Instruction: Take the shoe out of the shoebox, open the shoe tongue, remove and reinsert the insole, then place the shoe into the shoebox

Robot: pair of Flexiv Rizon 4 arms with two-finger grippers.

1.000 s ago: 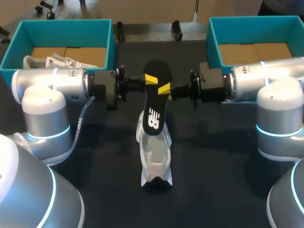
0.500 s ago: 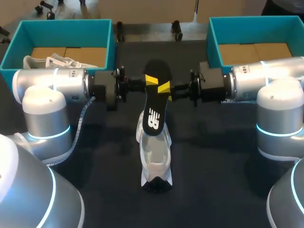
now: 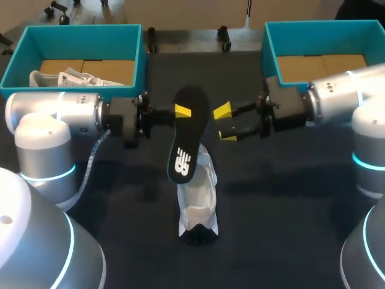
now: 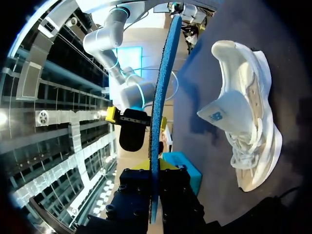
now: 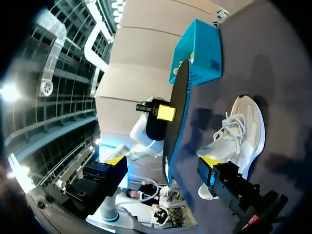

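Note:
A black insole [image 3: 186, 135] hangs above the table's middle, with my left gripper [image 3: 180, 111] shut on its upper part. From the left wrist it shows edge-on as a blue strip [image 4: 163, 87] pinched in that gripper [image 4: 155, 165]. Under it, a white shoe [image 3: 195, 198] lies on the dark table, toe towards the back; it also shows beside the insole [image 4: 243, 122]. My right gripper [image 3: 224, 123] stands open just right of the insole, not touching it. In the right wrist view the insole [image 5: 178, 117] is ahead of the open right gripper [image 5: 163, 163], and the shoe [image 5: 239, 136] lies beyond.
A teal shoebox [image 3: 78, 28] at the back left holds a second white shoe [image 3: 66, 78]. Another teal shoebox [image 3: 271, 54] at the back right shows only a cardboard floor. A grey cable hangs from my left arm.
My right gripper has let go of the insole, opened wide and drawn back to the right. The left gripper has shifted slightly left with the insole, whose lower end swung left.

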